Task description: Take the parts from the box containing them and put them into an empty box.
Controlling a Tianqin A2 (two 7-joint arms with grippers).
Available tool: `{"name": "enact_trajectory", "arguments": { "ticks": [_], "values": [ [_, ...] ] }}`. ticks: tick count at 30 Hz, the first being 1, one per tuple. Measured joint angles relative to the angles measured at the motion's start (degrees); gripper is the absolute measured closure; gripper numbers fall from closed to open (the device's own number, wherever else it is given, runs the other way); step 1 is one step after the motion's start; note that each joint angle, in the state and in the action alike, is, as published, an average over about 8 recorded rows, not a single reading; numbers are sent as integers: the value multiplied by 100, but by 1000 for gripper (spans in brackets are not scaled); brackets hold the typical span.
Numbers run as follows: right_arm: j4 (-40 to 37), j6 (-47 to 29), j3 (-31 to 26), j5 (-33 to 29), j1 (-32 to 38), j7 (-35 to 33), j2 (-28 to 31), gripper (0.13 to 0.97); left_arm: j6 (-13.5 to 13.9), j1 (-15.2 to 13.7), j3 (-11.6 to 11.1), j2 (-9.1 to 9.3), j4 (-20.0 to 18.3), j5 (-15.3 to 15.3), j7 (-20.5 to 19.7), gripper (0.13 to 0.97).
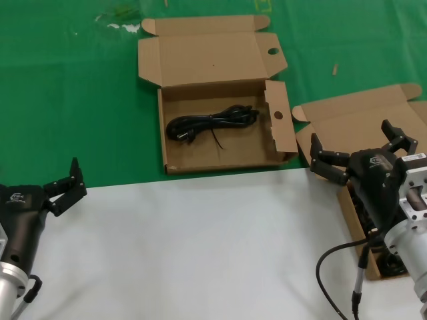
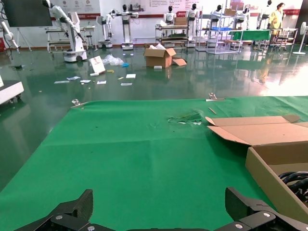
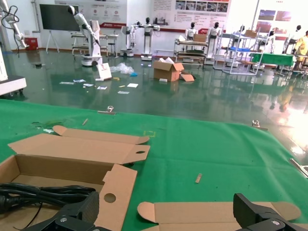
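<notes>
The wide carton with hole-punched flaps (image 1: 283, 137) lies open at the middle of the green mat, with one black power cord (image 1: 212, 123) bundled inside. The askew carton (image 1: 363, 123) lies open at the right; dark cords (image 1: 362, 215) in it are mostly hidden by my right arm. My right gripper (image 1: 350, 133) is open and empty above this carton's lid (image 3: 211, 211). My left gripper (image 1: 67, 187) is open and empty at the left, over the mat's front edge. The right wrist view shows the holed flap (image 3: 115, 187) and the cord (image 3: 43, 195); the left wrist view shows that carton's wall (image 2: 262, 168).
A white surface (image 1: 200, 247) covers the front of the table, and the green mat (image 1: 67, 87) lies behind it. Small scraps (image 1: 117, 20) lie at the mat's far left. A black cable (image 1: 333, 260) hangs from my right arm.
</notes>
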Motion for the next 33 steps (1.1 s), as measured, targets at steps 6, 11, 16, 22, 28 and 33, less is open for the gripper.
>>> {"name": "enact_trajectory", "arguments": {
  "ticks": [6, 11, 16, 22, 28, 33],
  "values": [
    [0, 0, 0, 0, 0, 0, 0, 129, 0, 0, 0, 0, 0, 0, 0, 132],
    [0, 0, 0, 0, 0, 0, 0, 129, 0, 0, 0, 0, 0, 0, 0, 132],
    [0, 0, 0, 0, 0, 0, 0, 129, 0, 0, 0, 0, 0, 0, 0, 132],
    [0, 0, 0, 0, 0, 0, 0, 129, 0, 0, 0, 0, 0, 0, 0, 132],
    [0, 0, 0, 0, 0, 0, 0, 129, 0, 0, 0, 0, 0, 0, 0, 132],
    [0, 0, 0, 0, 0, 0, 0, 129, 0, 0, 0, 0, 0, 0, 0, 132]
  ]
}}
